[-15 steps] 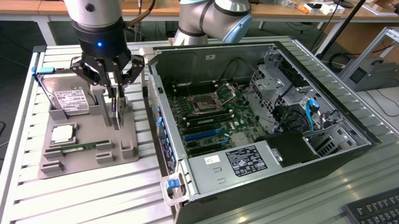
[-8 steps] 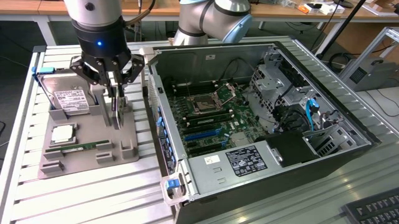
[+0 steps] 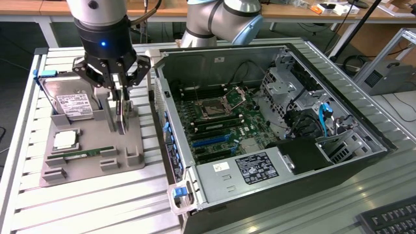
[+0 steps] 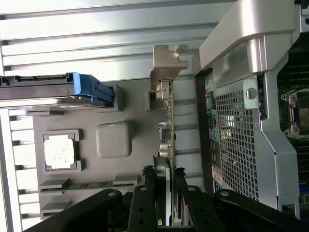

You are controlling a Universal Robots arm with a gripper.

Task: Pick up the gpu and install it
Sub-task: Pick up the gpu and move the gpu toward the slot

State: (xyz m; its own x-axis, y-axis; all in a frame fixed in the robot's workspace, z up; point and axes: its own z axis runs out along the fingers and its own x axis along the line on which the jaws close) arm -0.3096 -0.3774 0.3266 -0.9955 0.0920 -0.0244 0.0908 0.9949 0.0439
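Note:
The gpu [image 3: 122,116] stands on edge over the grey holder tray [image 3: 91,168], beside the open computer case [image 3: 215,58]. My gripper [image 3: 120,92] comes down on it from above, its fingers closed on the card's two faces. In the wrist view the gpu [image 4: 167,121] runs edge-on away from the black fingers [image 4: 144,193], which press on it from both sides. Its silver end bracket [image 4: 166,63] is at the far end. I cannot tell whether the card rests in the tray or hangs just above it.
On the tray lie a silver hard drive [image 3: 75,105] with a blue tab, a processor [image 3: 65,140] and a memory stick [image 3: 87,152]. The case's rear wall [image 3: 162,117] stands close beside the card. A motherboard [image 3: 217,117] lies inside. A keyboard [image 3: 390,219] sits at the exterior view's lower right.

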